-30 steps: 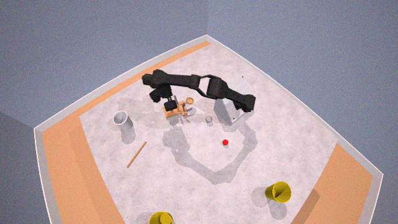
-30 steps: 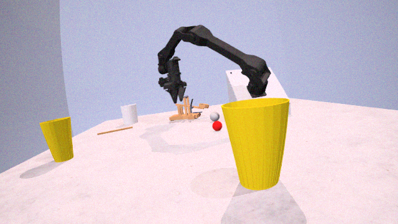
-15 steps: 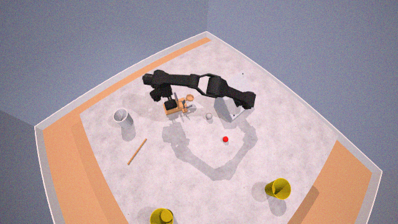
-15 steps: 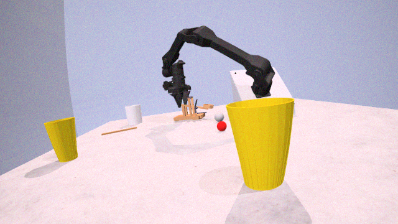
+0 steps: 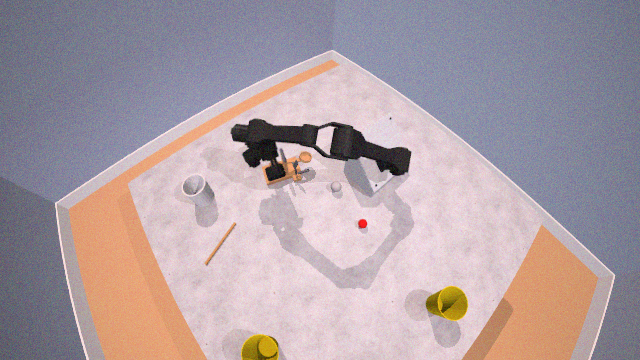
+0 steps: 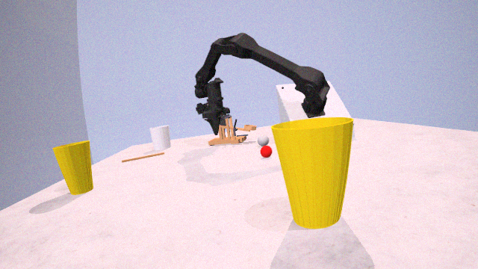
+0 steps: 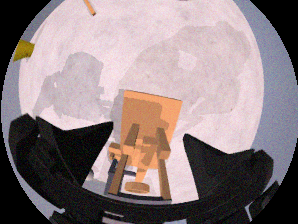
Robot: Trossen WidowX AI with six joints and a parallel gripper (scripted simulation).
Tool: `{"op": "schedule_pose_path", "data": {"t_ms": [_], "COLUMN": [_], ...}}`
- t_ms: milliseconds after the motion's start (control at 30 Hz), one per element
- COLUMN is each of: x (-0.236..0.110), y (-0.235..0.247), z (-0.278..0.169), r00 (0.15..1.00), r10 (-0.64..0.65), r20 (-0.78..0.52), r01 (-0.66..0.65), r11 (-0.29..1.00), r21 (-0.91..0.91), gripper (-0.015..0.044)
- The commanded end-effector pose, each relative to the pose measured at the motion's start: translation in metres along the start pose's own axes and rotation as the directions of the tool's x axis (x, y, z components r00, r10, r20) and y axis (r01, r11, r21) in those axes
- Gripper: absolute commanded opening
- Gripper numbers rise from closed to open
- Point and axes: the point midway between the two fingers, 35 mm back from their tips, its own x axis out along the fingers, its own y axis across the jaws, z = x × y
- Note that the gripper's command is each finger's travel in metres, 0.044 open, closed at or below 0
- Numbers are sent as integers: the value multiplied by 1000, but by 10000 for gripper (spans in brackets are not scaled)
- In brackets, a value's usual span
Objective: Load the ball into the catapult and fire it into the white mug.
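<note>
Yellow cups (image 6: 314,172) (two), stick (image 5: 220,243)

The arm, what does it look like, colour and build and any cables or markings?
The arm is matt black all over, made of blocky, angular links with thicker housings at the joints. One link near the middle is a thin open fork rather than a solid bar. The gripper is black too, with dark jaws. No cables, labels or markings can be made out.
</note>
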Motion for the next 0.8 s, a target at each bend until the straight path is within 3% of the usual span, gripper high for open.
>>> {"op": "schedule_pose_path", "data": {"t_ms": [0, 133, 533, 700, 767], "x": [8, 11, 7, 7, -4], "y": [1, 1, 0, 0, 0], "z": [-1, -1, 0, 0, 0], "r00": [1000, 1000, 1000, 1000, 1000], "r10": [7, 7, 1, 1, 0], "r20": [1, 1, -1, -1, -2], "r01": [-7, -7, -1, -1, 0], "r11": [1000, 1000, 1000, 1000, 1000], "r21": [7, 7, 0, 0, 0], "gripper": [440, 440, 125, 92, 39]}}
